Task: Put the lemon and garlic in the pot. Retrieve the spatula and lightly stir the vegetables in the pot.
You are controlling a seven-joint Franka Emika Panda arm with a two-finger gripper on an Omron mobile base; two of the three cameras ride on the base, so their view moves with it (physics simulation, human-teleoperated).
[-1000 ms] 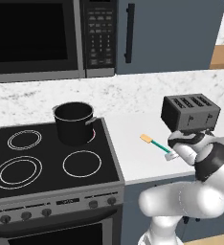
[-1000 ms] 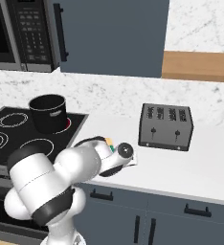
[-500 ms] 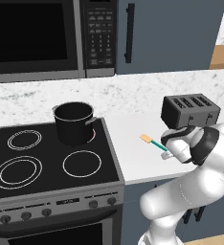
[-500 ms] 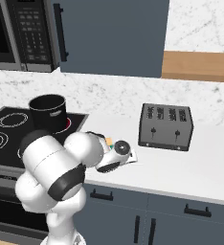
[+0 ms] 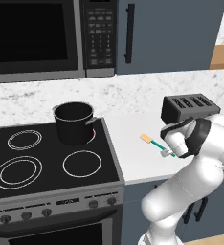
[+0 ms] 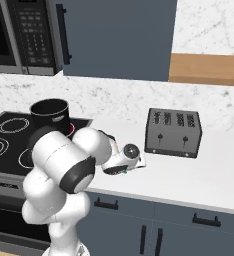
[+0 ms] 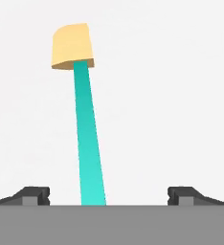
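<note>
Spatula (image 7: pixel 87 129), one, lies between two spread fingers (image 7: pixel 35 195).

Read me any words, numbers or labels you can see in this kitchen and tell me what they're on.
None can be read.
Microwave control panel: rows of pale button markings, too small and blurred to make out.
Stove knobs: no legible markings.
Toaster, pot, spatula: no text on them.
</note>
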